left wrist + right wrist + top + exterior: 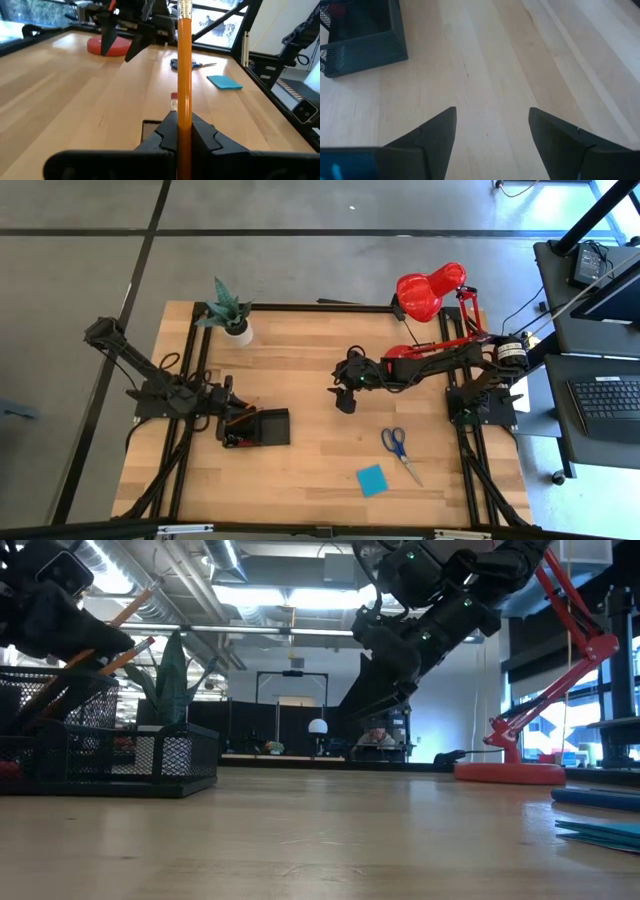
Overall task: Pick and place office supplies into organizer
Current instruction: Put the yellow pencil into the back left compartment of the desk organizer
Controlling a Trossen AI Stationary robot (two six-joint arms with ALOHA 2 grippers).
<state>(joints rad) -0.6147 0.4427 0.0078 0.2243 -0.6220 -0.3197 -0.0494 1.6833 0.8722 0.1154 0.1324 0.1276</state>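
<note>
My left gripper is at the organizer's left end, shut on an orange pencil whose eraser end points away from the wrist. The organizer is a black mesh tray on the table's left half. A second orange pencil leans in it, and a small red piece lies inside. My right gripper hangs open above bare wood at mid-table, touching nothing. Blue-handled scissors and a blue sticky-note pad lie flat near the right front. My left gripper pinches the orange pencil's shaft between its two fingers, which lie across it. The pencil stands tilted above the organizer, eraser end up. Its lower end is hidden by the gripper and the mesh.
A red desk lamp stands at the far right, its base on the table. A potted green plant is at the far left. Open wood lies between the organizer and the scissors.
</note>
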